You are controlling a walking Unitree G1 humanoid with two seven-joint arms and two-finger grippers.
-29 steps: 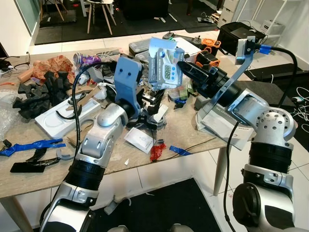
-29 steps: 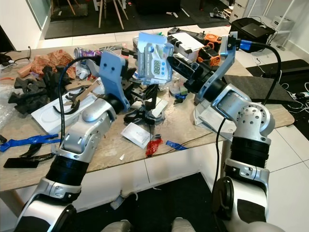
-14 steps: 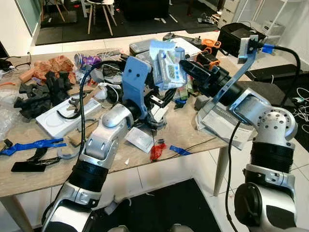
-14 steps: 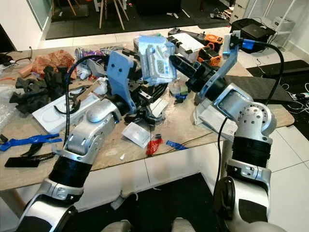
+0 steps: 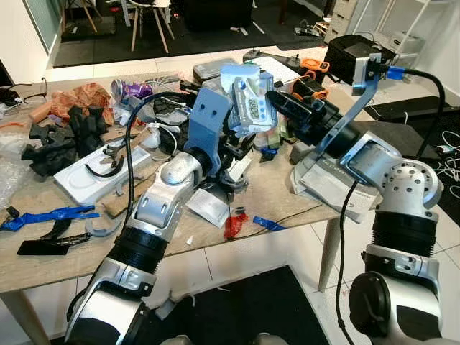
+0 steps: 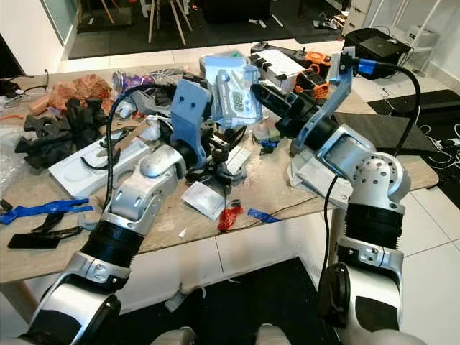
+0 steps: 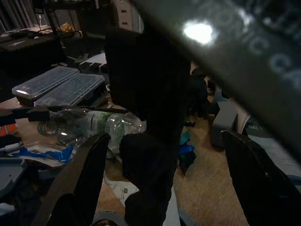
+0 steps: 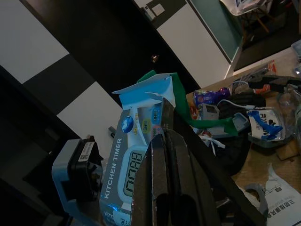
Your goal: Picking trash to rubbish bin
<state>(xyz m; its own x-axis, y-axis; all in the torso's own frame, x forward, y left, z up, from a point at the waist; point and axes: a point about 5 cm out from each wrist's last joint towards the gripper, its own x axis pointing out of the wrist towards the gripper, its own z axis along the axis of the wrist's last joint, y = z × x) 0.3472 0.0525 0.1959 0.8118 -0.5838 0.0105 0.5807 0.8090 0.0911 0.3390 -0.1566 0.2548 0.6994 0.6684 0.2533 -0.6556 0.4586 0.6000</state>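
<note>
A blue-and-white kitchen timer package hangs above the cluttered table, display facing me. My right gripper reaches in from the right and is shut on the package's edge; the right wrist view shows its fingers pressed together against the pack. My left gripper, behind its blue wrist mount, sits just below and left of the package, over the table's middle. It is open, its two fingers spread wide, with a dark shape between them that I cannot identify.
The wooden table carries a crushed purple can, brown paper, black foam pieces, a white tray, blue tape, a red wrapper and a clear bottle. A black bag sits far right.
My left arm has pushed forward and right, closer under the package. The package twisted sideways half a second ago and now faces me again in the right gripper.
</note>
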